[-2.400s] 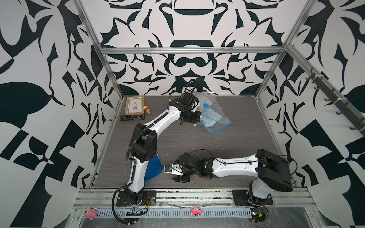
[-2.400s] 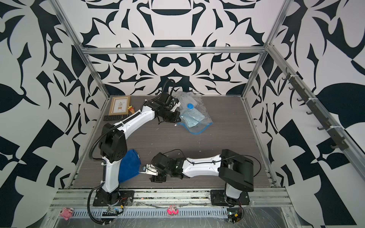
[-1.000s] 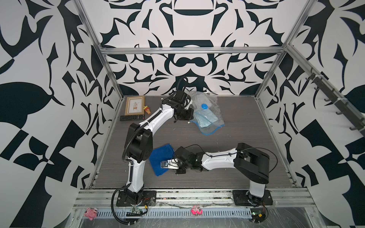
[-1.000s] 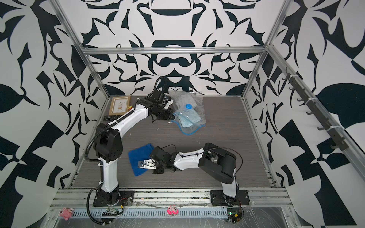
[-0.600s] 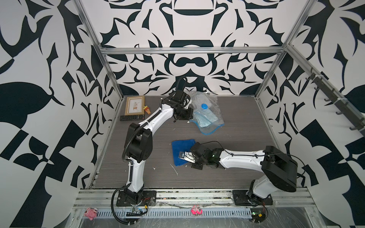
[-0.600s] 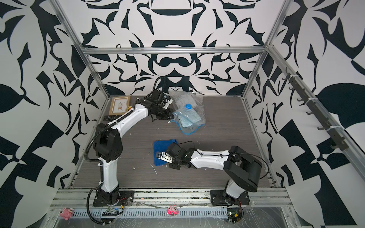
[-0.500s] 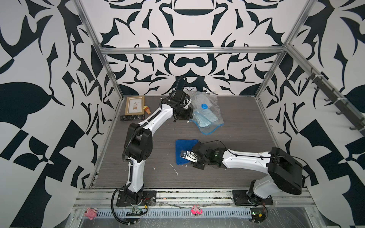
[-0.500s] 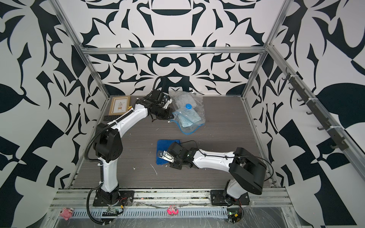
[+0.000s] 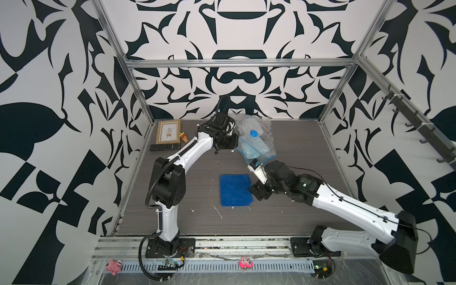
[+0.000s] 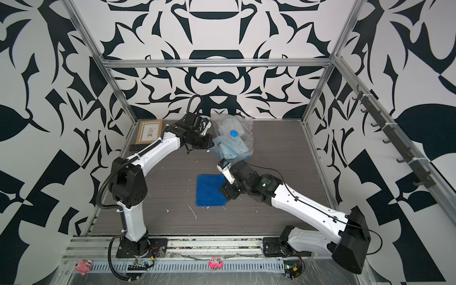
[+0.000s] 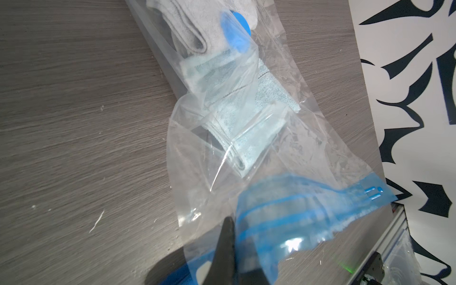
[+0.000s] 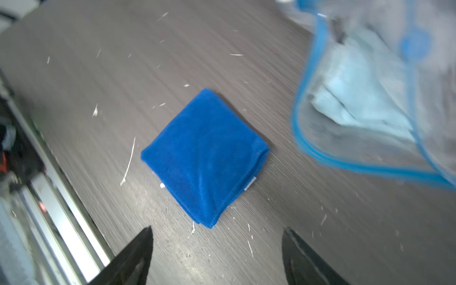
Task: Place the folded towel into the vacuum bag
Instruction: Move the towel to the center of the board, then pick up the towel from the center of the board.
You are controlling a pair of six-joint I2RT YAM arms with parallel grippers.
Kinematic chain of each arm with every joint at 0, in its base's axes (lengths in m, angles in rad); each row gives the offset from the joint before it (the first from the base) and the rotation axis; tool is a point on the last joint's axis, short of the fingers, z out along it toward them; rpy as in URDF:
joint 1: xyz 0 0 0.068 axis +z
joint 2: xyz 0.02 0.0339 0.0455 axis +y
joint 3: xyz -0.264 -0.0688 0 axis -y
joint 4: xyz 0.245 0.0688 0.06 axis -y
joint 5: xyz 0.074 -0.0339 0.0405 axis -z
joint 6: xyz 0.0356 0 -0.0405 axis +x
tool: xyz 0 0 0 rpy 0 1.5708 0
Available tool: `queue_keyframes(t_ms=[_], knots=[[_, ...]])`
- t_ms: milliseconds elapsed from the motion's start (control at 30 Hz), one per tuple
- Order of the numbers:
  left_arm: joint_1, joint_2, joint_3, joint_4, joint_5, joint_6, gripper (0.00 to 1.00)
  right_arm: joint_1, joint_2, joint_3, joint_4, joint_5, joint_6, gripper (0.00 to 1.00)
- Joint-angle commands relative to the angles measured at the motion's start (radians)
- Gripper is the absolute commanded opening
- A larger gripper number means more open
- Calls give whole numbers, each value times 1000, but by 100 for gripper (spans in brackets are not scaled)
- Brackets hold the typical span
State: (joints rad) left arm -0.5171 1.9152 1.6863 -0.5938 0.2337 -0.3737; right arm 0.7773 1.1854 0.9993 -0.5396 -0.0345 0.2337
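the table [image 9: 308,138] holds a framed picture, a black remote and a small orange figure at its far left corner. the vacuum bag [image 9: 254,145] lies at the far side, with pale cloths inside. the folded towel [image 9: 234,190] lies flat near its blue-edged mouth, outside it. the left gripper [image 11: 228,223] has its fingers pressed together, pinching the bag's rim. the right gripper [image 12: 217,232] is spread and empty; in both top views it hides the towel's edge.

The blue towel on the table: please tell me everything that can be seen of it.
The folded towel is deep blue cloth in a layered square, with a stitched hem and a small white tag at one edge. It lies flat on the grey wood-grain table, outside the vacuum bag, near its blue-edged mouth. The right gripper stands open beside it; nothing grips it.
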Motion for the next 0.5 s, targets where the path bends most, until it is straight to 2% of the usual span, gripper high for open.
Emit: queue_keyframes(t_ms=[0,67,200,467], knots=[[6,-48,-35,56,-52,-18,0,-87,82,54,-125,-138,403,78],[7,-53,-48,68,-59,-25,0,-92,127,45,-123,-150,531,78],[6,-51,-62,84,-35,-39,0,-92,212,16,-43,-165,659,80],[4,-65,-97,112,-38,-44,0,-22,462,139,-52,-153,620,80]])
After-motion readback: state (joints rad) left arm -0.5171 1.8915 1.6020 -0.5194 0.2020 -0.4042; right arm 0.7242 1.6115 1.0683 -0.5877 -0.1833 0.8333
